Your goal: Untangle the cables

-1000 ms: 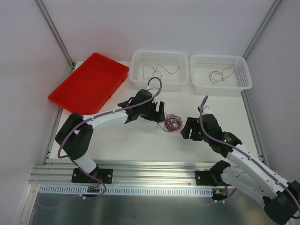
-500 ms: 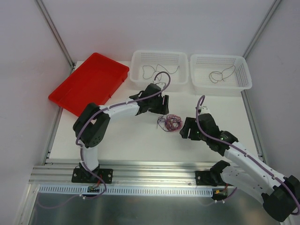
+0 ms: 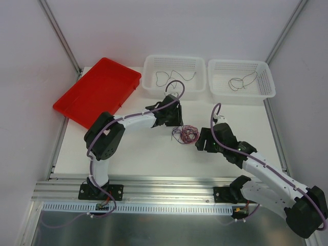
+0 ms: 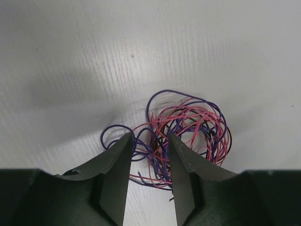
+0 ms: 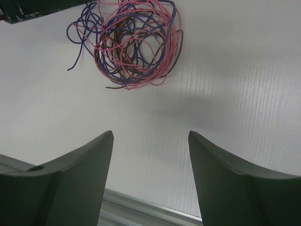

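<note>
I had the white desk (image 3: 138,151) in the top view, carrying everything. A red tray (image 3: 97,92) lay at its far left, askew to the desk's edges. Two white baskets stood side by side along the far edge, the left basket (image 3: 174,58) and the right basket (image 3: 238,62).

The left arm (image 3: 133,120) reached from the near left across to the middle. The right arm (image 3: 266,171) came in from the near right and bent toward the same spot.

The left end effector (image 4: 149,139) was down at the desk with its fingers (image 4: 120,160) partly apart. Pink and purple strands ran through the gap, which was far wider than any strand. I read it as closing, not yet clenched on anything. In the right wrist view its dark tip (image 5: 28,9) showed at the top left corner, right at the edge of the tangle.

The right end effector (image 5: 150,134) was released. Its fingers stood wide with only bare desk between them, and it stopped short of the tangle without touching it.

The cables (image 3: 188,134) lay in the middle of the desk, between the two end effectors and nearer than the left basket. They were pink, purple and dark strands wound into a loose round knot (image 5: 136,42), and purple loops (image 4: 117,134) straggled out on the left arm's side.

A thin black cable (image 3: 171,77) lay in the left basket and another black cable (image 3: 241,82) in the right.
</note>
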Action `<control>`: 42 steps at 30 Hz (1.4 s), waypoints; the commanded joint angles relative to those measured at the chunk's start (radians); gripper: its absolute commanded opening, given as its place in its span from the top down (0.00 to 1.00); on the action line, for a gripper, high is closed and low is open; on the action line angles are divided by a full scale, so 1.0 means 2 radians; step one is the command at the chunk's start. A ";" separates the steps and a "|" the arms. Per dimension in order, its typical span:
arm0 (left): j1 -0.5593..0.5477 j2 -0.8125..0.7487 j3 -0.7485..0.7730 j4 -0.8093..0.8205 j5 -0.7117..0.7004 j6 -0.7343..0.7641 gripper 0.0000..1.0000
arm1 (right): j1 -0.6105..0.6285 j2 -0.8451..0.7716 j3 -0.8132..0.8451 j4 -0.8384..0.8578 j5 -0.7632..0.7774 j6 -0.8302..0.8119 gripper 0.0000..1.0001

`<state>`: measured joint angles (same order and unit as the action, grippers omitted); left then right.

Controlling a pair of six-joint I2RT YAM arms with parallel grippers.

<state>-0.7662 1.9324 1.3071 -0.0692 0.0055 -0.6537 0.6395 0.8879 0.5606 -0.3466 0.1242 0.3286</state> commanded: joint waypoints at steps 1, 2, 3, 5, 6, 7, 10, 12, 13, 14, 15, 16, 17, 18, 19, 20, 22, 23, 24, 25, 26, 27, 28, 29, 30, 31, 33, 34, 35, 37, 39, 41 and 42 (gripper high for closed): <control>-0.007 0.012 0.025 -0.010 -0.015 -0.028 0.64 | 0.001 0.004 -0.002 0.021 0.003 0.004 0.32; -0.008 0.013 0.026 -0.011 -0.014 -0.030 0.64 | 0.001 0.005 -0.002 0.022 0.003 0.005 0.32; -0.010 0.014 0.028 -0.011 -0.015 -0.033 0.64 | 0.001 0.005 -0.003 0.023 0.003 0.005 0.32; -0.013 0.013 0.029 -0.012 -0.016 -0.037 0.63 | 0.000 0.006 -0.005 0.023 0.003 0.006 0.32; -0.015 0.012 0.031 -0.012 -0.019 -0.040 0.63 | 0.001 0.006 -0.005 0.023 0.005 0.006 0.32; -0.016 0.012 0.030 -0.013 -0.020 -0.041 0.63 | 0.001 0.006 -0.006 0.024 0.005 0.007 0.32; -0.019 0.011 0.029 -0.018 -0.029 -0.045 0.68 | 0.001 0.007 -0.008 0.027 0.005 0.007 0.32; -0.019 0.012 0.028 -0.024 -0.033 -0.048 0.77 | 0.001 0.006 -0.009 0.028 0.005 0.007 0.32; -0.019 0.012 0.026 -0.024 -0.033 -0.048 0.81 | 0.001 0.007 -0.009 0.029 0.006 0.007 0.32; -0.019 0.013 0.024 -0.025 -0.032 -0.048 0.90 | 0.001 0.009 -0.009 0.029 0.008 0.007 0.32; -0.019 0.012 0.021 -0.025 -0.034 -0.048 0.94 | 0.001 0.009 -0.008 0.031 0.007 0.007 0.32; -0.020 0.006 0.018 -0.025 -0.036 -0.047 1.00 | 0.001 0.011 -0.008 0.035 0.007 0.008 0.32; -0.020 0.001 0.011 -0.026 -0.038 -0.047 1.00 | 0.001 0.015 -0.004 0.038 0.002 0.008 0.32; -0.020 -0.004 0.007 -0.025 -0.040 -0.047 1.00 | -0.001 0.019 -0.003 0.041 -0.001 0.007 0.32; -0.020 -0.019 0.002 -0.026 -0.043 -0.044 1.00 | -0.001 0.025 -0.001 0.048 -0.005 0.009 0.32; -0.020 -0.026 -0.005 -0.025 -0.045 -0.040 1.00 | -0.003 0.029 0.001 0.054 -0.008 0.011 0.32; -0.020 -0.050 -0.015 -0.026 -0.047 -0.036 1.00 | -0.007 0.051 0.007 0.070 -0.009 0.015 0.33; -0.020 -0.059 -0.024 -0.025 -0.047 -0.034 1.00 | -0.008 0.058 0.010 0.078 -0.012 0.022 0.33; -0.020 -0.066 -0.028 -0.025 -0.046 -0.034 1.00 | -0.011 0.077 0.014 0.087 -0.016 0.026 0.34; -0.021 -0.081 -0.033 -0.025 -0.045 -0.034 1.00 | -0.014 0.087 0.017 0.107 -0.021 0.030 0.34; -0.022 -0.087 -0.040 -0.025 -0.043 -0.034 1.00 | -0.019 0.099 0.019 0.118 -0.030 0.035 0.35; -0.023 -0.093 -0.043 -0.024 -0.042 -0.033 1.00 | -0.021 0.120 0.021 0.132 -0.035 0.042 0.35; -0.025 -0.103 -0.047 -0.024 -0.041 -0.031 1.00 | -0.023 0.134 0.026 0.158 -0.040 0.047 0.36; -0.026 -0.108 -0.052 -0.025 -0.040 -0.031 1.00 | -0.022 0.146 0.028 0.170 -0.048 0.050 0.36; -0.026 -0.116 -0.055 -0.024 -0.039 -0.031 1.00 | -0.022 0.158 0.032 0.198 -0.054 0.056 0.37; -0.027 -0.119 -0.058 -0.025 -0.039 -0.032 1.00 | -0.022 0.186 0.041 0.209 -0.057 0.058 0.37; -0.027 -0.124 -0.068 -0.024 -0.037 -0.034 1.00 | -0.023 0.215 0.049 0.239 -0.082 0.066 0.37; -0.028 -0.130 -0.071 -0.024 -0.035 -0.036 1.00 | -0.023 0.238 0.053 0.250 -0.084 0.073 0.37; -0.028 -0.133 -0.075 -0.025 -0.033 -0.037 1.00 | -0.023 0.252 0.053 0.261 -0.088 0.078 0.38; -0.028 -0.143 -0.081 -0.024 -0.031 -0.037 1.00 | -0.022 0.272 0.056 0.285 -0.090 0.084 0.39; -0.029 -0.156 -0.087 -0.025 -0.031 -0.037 1.00 | -0.022 0.301 0.059 0.302 -0.097 0.090 0.46; -0.029 -0.166 -0.095 -0.026 -0.034 -0.034 1.00 | -0.022 0.318 0.053 0.312 -0.100 0.096 0.54; -0.029 -0.172 -0.097 -0.026 -0.037 -0.032 1.00 | -0.023 0.319 0.050 0.314 -0.099 0.096 0.65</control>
<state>-0.8127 1.6684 1.1259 -0.1196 -0.0624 -0.7361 0.5968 1.5066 0.6449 0.1848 -0.0456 0.4812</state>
